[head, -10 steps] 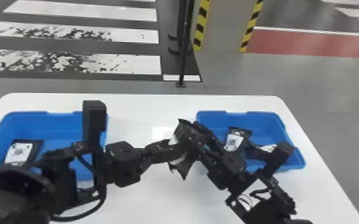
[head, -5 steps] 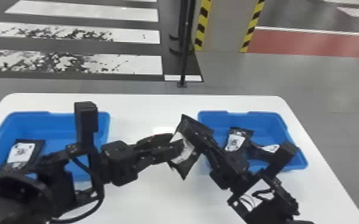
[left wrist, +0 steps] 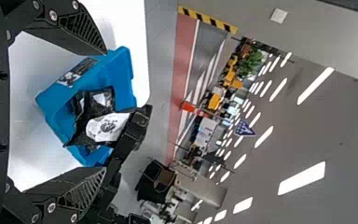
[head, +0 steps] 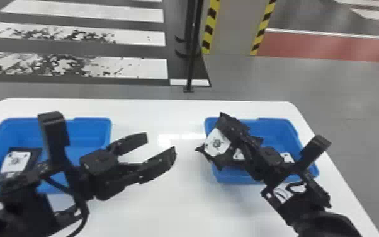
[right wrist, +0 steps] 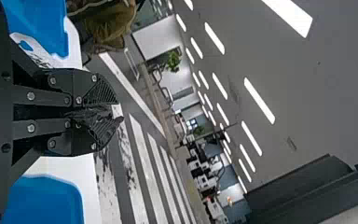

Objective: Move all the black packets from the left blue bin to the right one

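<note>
The right gripper (head: 234, 130) is closed on a black packet (head: 217, 143) (white label showing) over the left edge of the right blue bin (head: 292, 134), which has another packet (head: 287, 157) inside. The left gripper (head: 161, 144), wide open and empty, is above the tabletop (head: 166, 208) between the bins; one packet (head: 15, 162) lies in the left blue bin (head: 91, 126)

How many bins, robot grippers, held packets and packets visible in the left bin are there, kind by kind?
Blue bins: 2 (left bin, right bin)
Grippers: 2 (left gripper, right gripper)
Held packet: 1
Left-bin packet: 1
Total: 6
</note>
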`<action>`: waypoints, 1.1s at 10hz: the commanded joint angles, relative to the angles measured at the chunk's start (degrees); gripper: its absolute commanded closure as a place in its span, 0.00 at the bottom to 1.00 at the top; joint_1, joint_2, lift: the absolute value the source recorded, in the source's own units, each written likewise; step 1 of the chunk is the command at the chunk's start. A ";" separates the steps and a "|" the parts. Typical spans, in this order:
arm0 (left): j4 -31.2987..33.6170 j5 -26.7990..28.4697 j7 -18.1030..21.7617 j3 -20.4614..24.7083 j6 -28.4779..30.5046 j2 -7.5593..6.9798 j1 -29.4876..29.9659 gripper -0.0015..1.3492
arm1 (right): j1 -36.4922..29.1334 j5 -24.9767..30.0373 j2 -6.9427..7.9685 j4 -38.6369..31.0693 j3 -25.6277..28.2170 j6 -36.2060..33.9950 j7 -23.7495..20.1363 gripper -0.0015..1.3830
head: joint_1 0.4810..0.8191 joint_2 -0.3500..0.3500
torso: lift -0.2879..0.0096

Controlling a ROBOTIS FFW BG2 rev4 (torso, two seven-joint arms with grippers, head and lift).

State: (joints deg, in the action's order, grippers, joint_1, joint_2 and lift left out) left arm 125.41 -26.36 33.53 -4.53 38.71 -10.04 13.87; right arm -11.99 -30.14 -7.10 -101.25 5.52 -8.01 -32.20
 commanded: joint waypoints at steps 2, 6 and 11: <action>7.83 1.11 -2.06 6.24 -5.95 2.04 9.05 0.09 | 5.24 4.43 -1.16 8.51 6.59 0.14 1.18 0.93 | 0.63 0.21 | 0.50; 16.13 6.14 -4.26 16.41 -9.18 7.93 19.46 0.09 | 9.74 8.20 -2.66 16.81 8.77 0.28 3.46 0.45 | 0.63 0.23 | 0.50; 16.13 10.37 -5.75 23.27 -7.78 7.76 19.60 0.09 | -10.79 17.91 1.92 -6.39 8.77 9.84 9.44 0.09 | 0.63 0.33 | 0.50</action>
State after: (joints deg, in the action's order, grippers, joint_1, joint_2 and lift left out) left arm 141.54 -16.57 27.86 18.17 31.07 -2.26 33.47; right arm -19.73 -13.50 -5.89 -104.00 14.28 1.06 -22.76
